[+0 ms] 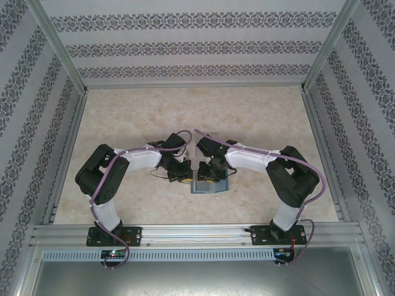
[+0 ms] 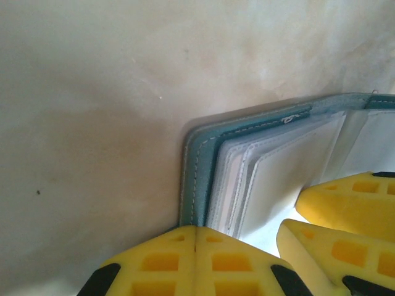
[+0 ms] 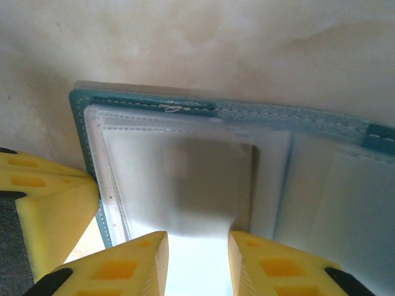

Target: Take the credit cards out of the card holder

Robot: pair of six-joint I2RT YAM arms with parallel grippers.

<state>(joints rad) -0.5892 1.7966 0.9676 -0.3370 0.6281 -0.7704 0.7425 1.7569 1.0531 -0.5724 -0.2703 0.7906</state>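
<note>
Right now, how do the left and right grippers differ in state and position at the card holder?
The left gripper has its jaws closed tight; the right gripper has its jaws apart. The left gripper sits at the card holder's teal outer edge; the right gripper is over its pale inner sleeves. Both are yellow-tipped and close in on the open holder.

The pale marbled table (image 1: 197, 105) lay evenly lit. Floral-banded walls (image 1: 197, 43) rose behind and beside it, and an aluminium rail (image 1: 197, 231) ran along its near edge.
</note>
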